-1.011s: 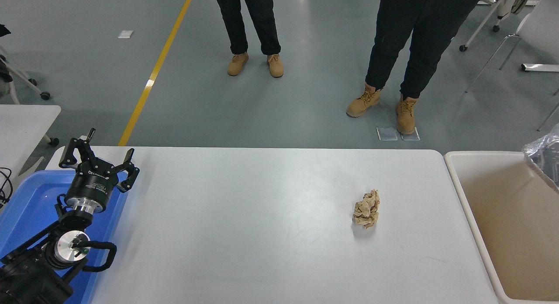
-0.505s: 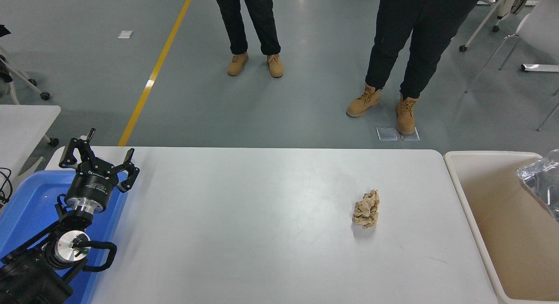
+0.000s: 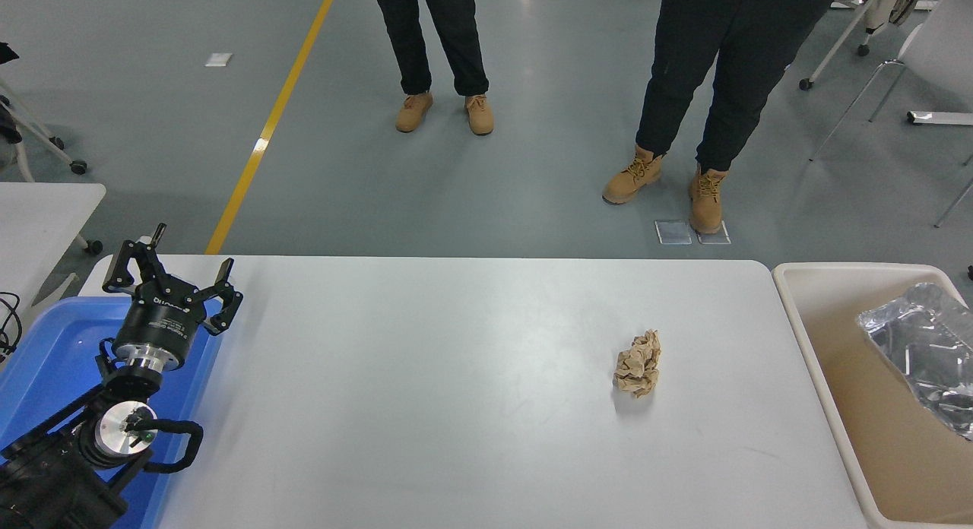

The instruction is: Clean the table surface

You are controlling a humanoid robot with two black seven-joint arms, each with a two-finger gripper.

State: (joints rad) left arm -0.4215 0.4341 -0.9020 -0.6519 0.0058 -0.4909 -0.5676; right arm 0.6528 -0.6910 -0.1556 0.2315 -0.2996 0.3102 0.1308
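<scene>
The white bench point(image 3: 426, 407) fills the lower middle of the frame; a crumpled brown paper ball point(image 3: 638, 363) lies on it right of centre; the left gripper point(image 3: 171, 274), fingers spread wide and empty, hangs at the lower left above a blue bin point(image 3: 45, 346); at the right edge crinkled silver foil hangs over a beige bin point(image 3: 844, 362); two people's legs point(image 3: 699, 80) stand beyond the bench, at the frame's top.

Grey floor point(image 3: 152, 134) with yellow line point(image 3: 275, 115)
</scene>
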